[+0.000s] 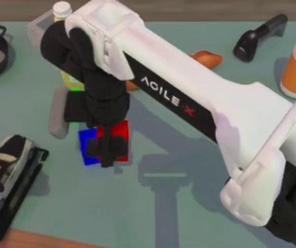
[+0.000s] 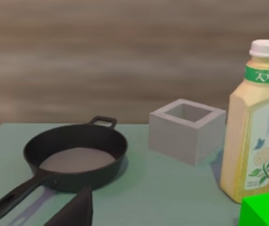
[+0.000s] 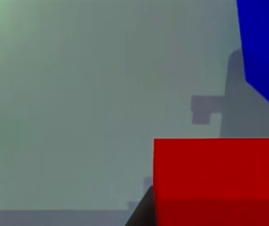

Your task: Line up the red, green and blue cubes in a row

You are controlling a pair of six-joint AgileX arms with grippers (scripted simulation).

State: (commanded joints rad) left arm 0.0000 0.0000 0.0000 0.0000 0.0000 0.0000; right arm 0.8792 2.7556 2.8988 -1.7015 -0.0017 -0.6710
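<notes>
**Red cube at the blue one's side — placement step in hand**

Your right arm reaches across the table from the right, and its gripper [image 1: 108,147] sits directly over the red cube [image 1: 121,140], which lies beside the blue cube [image 1: 88,148] near the middle-left of the table. From above the two look to be touching or nearly so; the gripper covers the seam, so you cannot be sure. In the right wrist view the red cube [image 3: 219,181] fills the near corner with the blue cube [image 3: 264,47] just past it, and one dark fingertip shows against the red face. Whether the fingers are clamped on the red cube or already slack, you cannot tell from these views.

The green cube [image 1: 75,87] shows only as a sliver under the arm's wrist, near the yellow bottle [image 1: 62,13]; the left wrist view shows its corner [image 2: 262,209] by the bottle [image 2: 254,127], with the grey hollow block [image 2: 187,129] and the frying pan [image 2: 75,155] beyond. It stands apart from the other two.

Your left arm waits at the table's left edge, its gripper [image 1: 3,175] idle.

My reading: you are setting or have just set red next to blue. Next — confirm the release, lift straight up so neither cube shifts, then fetch green and bring it into line.
</notes>
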